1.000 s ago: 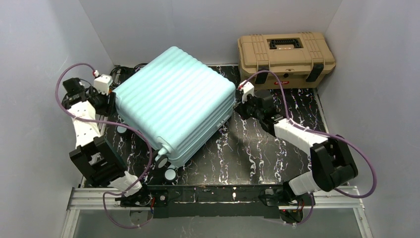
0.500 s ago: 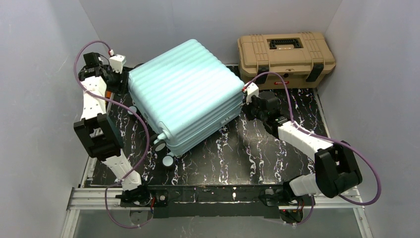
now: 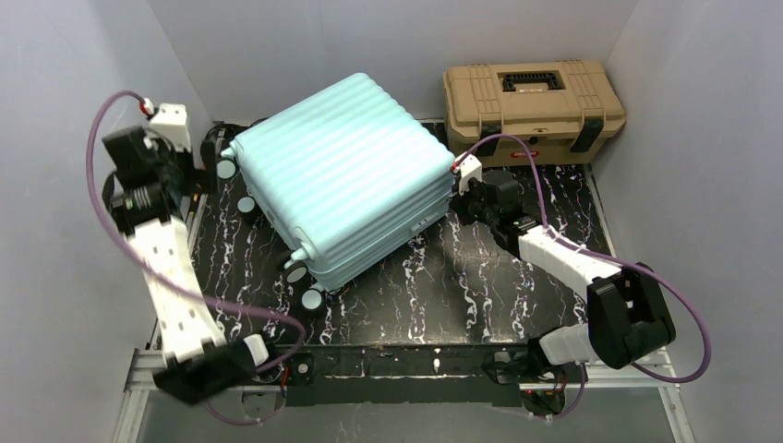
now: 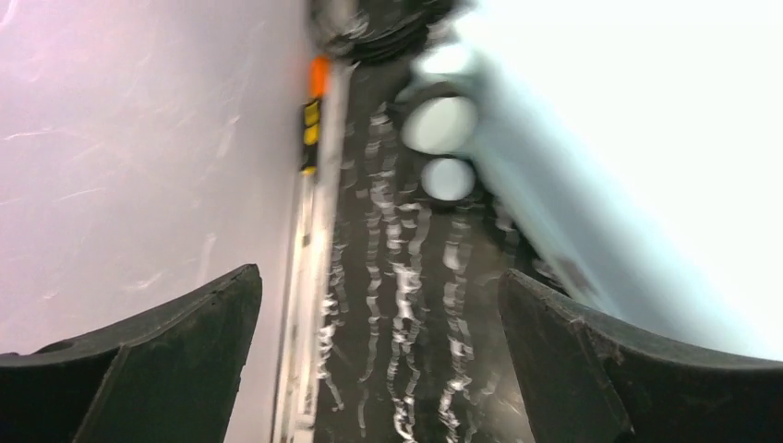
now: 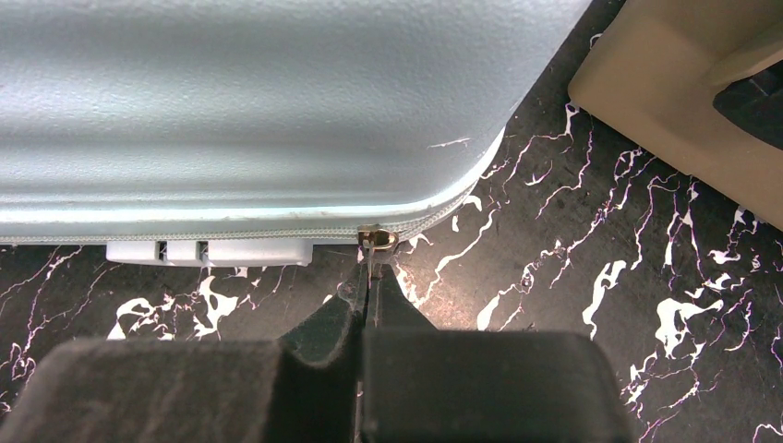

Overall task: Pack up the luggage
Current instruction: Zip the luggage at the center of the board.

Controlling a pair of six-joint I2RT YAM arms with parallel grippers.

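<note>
The luggage (image 3: 337, 175), a pale mint-blue ribbed suitcase, lies closed on the black marbled table, its black wheels (image 3: 300, 286) toward the near left. My right gripper (image 3: 459, 196) is at its right corner, shut on the brass zipper pull (image 5: 377, 242); the fingertips (image 5: 360, 305) pinch the tab on the zipper line. My left gripper (image 3: 198, 175) is off the suitcase's far left corner, open and empty, jaws wide apart over the table (image 4: 406, 351). In the left wrist view the suitcase (image 4: 646, 166) and two wheels (image 4: 441, 125) look blurred.
A tan toolbox (image 3: 533, 109) with black latches stands at the back right; its corner shows in the right wrist view (image 5: 683, 111). Grey walls close in on the left, back and right. A dark cable bundle (image 3: 226, 134) lies behind the suitcase's left corner.
The left arm swung from the suitcase's left edge up and back, then outward toward the left wall. The suitcase rotated and shifted toward the back. The right gripper stays on the zipper pull.
</note>
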